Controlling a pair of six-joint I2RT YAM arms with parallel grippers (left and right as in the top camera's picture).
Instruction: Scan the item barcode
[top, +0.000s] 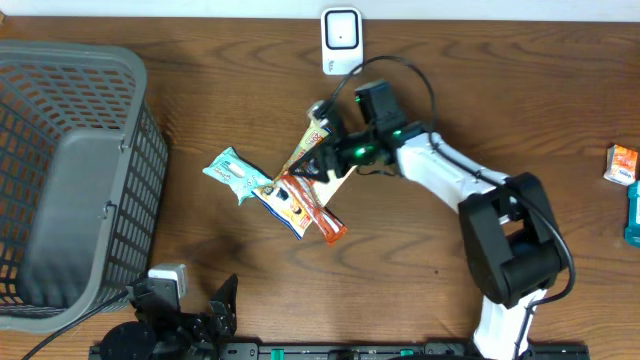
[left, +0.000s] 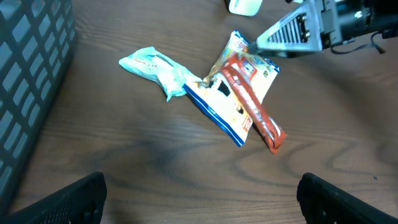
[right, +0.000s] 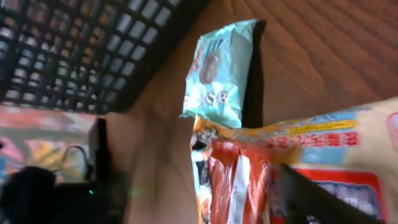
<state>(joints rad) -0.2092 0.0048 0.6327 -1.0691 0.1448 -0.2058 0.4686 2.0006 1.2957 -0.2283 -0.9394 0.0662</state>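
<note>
Several snack packets lie in a heap at the table's middle: a teal one (top: 232, 172), a red one (top: 318, 208) and a yellow, white and blue one (top: 280, 205). The white scanner (top: 341, 40) stands at the far edge. My right gripper (top: 322, 165) hovers low over the yellow packet (right: 336, 127) with its jaws open; both fingers show in its wrist view, either side of the red packet (right: 233, 180). My left gripper (left: 200, 180) is wide open at the near edge, holding nothing, with the heap (left: 239, 93) well ahead of it.
A large grey mesh basket (top: 70, 180) fills the left side. A small orange box (top: 622, 163) and a teal item (top: 633, 215) sit at the right edge. A cable runs over the right arm.
</note>
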